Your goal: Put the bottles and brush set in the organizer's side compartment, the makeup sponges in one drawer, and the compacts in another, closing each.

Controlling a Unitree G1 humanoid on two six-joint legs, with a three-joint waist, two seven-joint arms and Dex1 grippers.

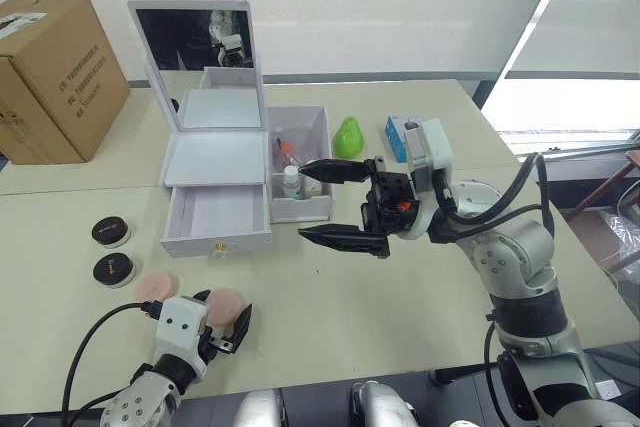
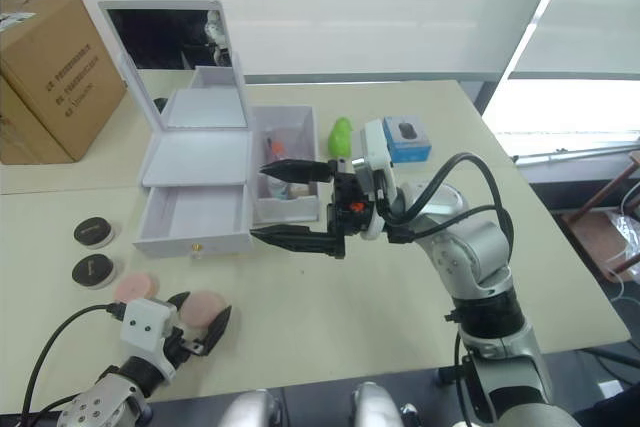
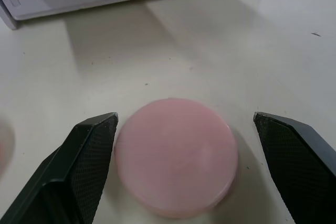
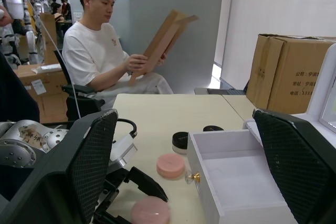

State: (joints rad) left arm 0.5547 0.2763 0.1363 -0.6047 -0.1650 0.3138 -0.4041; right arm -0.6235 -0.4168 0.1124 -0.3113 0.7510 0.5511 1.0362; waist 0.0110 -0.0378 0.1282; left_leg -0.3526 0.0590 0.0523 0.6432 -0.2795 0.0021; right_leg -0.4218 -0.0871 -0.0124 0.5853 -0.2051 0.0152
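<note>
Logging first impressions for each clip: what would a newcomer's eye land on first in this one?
Probably the white organizer at mid-table, its mirror upright and its lower drawer pulled open and empty. Next, the right gripper held open in the air just beside the side compartment, where a bottle already stands. At the near edge, the left gripper is spread open around a pink makeup sponge on the table.

Bottles [image 1: 291, 182] half hidden in side compartment [image 1: 300, 162].

cardboard box [image 1: 55, 77] far left | green pear [image 1: 347, 138] | blue box [image 1: 400, 137]
</note>
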